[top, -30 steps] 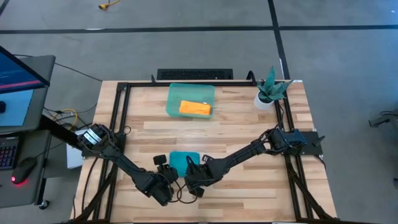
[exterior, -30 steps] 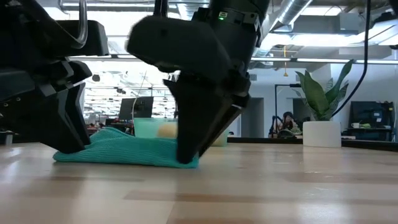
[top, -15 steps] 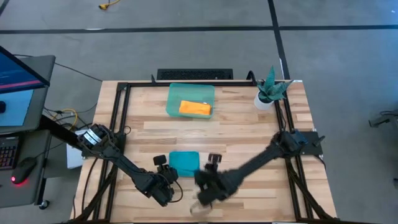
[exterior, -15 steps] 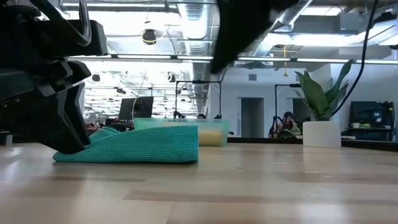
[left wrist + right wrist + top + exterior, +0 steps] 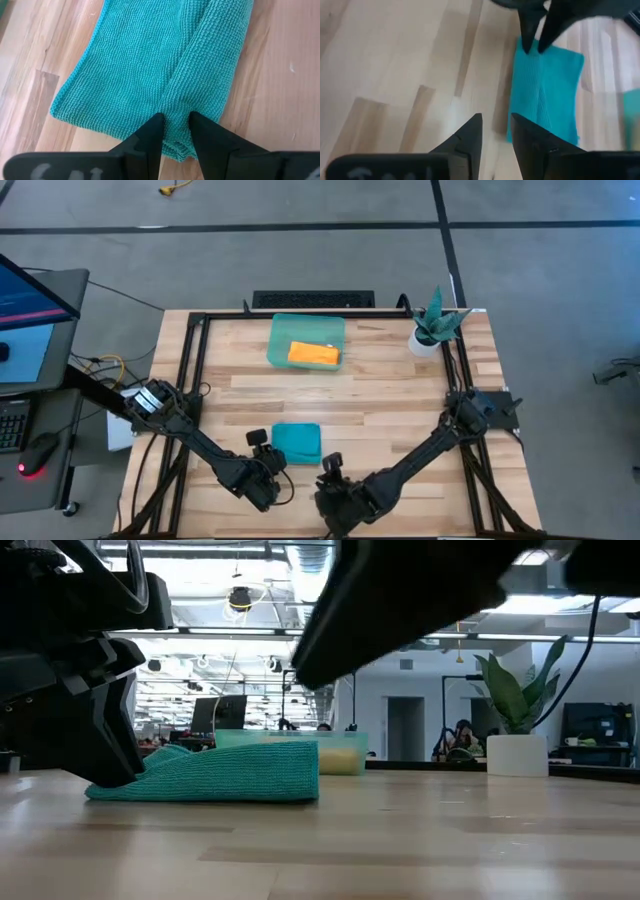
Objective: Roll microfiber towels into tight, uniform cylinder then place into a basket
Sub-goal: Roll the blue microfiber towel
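Observation:
The teal towel (image 5: pixel 297 442) lies folded on the table near its front edge. My left gripper (image 5: pixel 176 125) is shut on the towel's near left end. My right gripper (image 5: pixel 495 120) hovers over bare wood just right of the towel's near edge (image 5: pixel 325 498). Its fingers stand a little apart with nothing between them. In the low view its arm is the dark mass across the top. The orange towel (image 5: pixel 314 355) lies as a short bundle inside the pale-green basket (image 5: pixel 280 330) at the far middle of the table. My left gripper pinches a raised, several-layered fold (image 5: pixel 175 131) at the teal towel's near left end between its two fingers. The fingers (image 5: pixel 150 135) slant down from the table's near left side and lie along the fold. The rest of the towel (image 5: pixel 230 775) rests flat on the table.
A white pot with a green plant (image 5: pixel 430 330) stands at the far right corner. Black frame rails (image 5: pixel 195 370) run along the table's left, right and far edges. Bare wood lies between the towel and the basket and across the right half.
My right gripper has come off the teal towel's right end, risen and swung toward the table's near edge, rolling its wrist as it went. The towel stays where it was, its right end now lying free and square.

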